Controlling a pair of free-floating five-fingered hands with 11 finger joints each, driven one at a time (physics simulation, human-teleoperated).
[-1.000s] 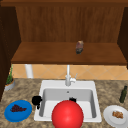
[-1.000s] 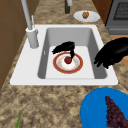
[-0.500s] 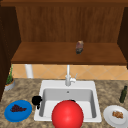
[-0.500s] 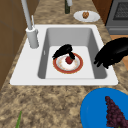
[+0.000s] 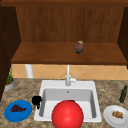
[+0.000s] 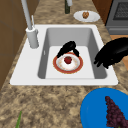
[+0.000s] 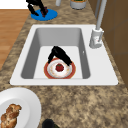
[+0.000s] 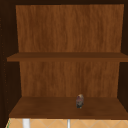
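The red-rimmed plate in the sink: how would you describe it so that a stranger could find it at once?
Start at the white sink. On the basin floor lies the red-rimmed plate, with a small red fruit at its middle and a robot hand above its rim. The blue plate and white plate sit on the counter instead.

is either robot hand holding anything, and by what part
The right robot hand is down in the sink, fingers at the far rim of the red-rimmed plate; a closed hold cannot be told. The left robot hand holds nothing.

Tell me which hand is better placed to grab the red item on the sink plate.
Right: the right hand hangs in the sink over the plate, beside the red item; the left hand hovers by the blue plate.
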